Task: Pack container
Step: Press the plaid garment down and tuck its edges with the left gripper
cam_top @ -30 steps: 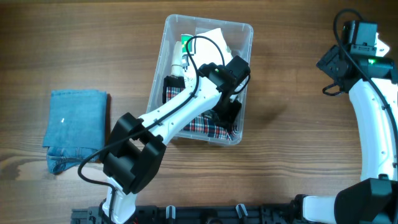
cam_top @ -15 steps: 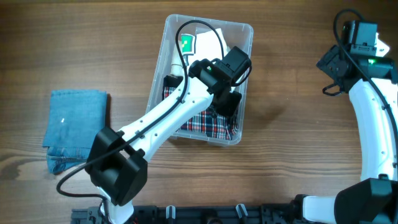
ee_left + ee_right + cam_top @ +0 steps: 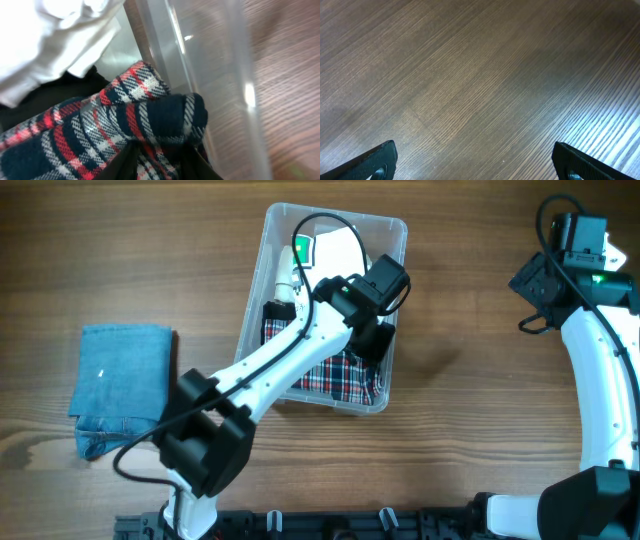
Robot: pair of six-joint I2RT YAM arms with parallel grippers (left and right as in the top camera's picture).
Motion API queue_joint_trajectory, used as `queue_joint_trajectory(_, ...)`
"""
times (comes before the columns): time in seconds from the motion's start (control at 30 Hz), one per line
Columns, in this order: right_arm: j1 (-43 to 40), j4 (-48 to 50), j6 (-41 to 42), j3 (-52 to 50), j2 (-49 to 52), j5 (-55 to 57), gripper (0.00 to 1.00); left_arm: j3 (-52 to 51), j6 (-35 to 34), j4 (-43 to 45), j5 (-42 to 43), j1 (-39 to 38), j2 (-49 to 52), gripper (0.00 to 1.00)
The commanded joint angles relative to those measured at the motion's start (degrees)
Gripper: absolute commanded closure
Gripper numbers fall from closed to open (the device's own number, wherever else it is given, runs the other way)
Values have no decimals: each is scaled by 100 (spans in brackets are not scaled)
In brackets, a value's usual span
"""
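The container [image 3: 335, 213] is a clear plastic bin at the table's middle back, and its see-through wall [image 3: 210, 75] runs past the left wrist camera. Inside lie a red, white and navy plaid cloth [image 3: 325, 378], a white folded item [image 3: 335, 250] and a dark garment [image 3: 275, 315]. My left gripper [image 3: 368, 345] reaches down into the bin's right side. In its wrist view the left gripper [image 3: 160, 167] has its jaws partly apart, astride a fold of the plaid cloth [image 3: 100, 130]. My right gripper [image 3: 475, 160] stands wide open over bare wood.
A folded blue denim cloth [image 3: 122, 385] lies on the table at the left. A white bottle with a green label [image 3: 297, 255] lies in the bin's back left. The right arm [image 3: 600, 360] stands at the far right edge.
My left arm's elbow swung left, then part of the way back, while its gripper stayed over the plaid cloth in the bin. The right arm has not moved.
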Motion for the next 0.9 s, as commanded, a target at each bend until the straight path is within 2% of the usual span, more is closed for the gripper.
queue_joint_trajectory(0.0, -28, 31, 20, -59, 48, 74, 0, 20, -50, 35, -96, 26, 326, 73)
queue_joint_trajectory(0.17, -28, 31, 22, -59, 48, 74, 0, 15, -48, 37, -103, 26, 363, 72)
queue_joint_trajectory(0.37, -26, 31, 22, -59, 48, 76, 0, 37, -48, -61, -750, 118, 212, 73)
queue_joint_trajectory(0.57, -26, 31, 20, -59, 48, 74, 0, 59, -57, -345, -756, 326, -387, 73)
queue_joint_trajectory(0.67, -26, 33, 20, -59, 48, 74, 0, 59, -269, -487, -717, 433, -664, 73)
queue_joint_trajectory(0.87, -28, 33, 20, -59, 48, 74, 0, 46, -269, -975, -273, 476, -667, 75)
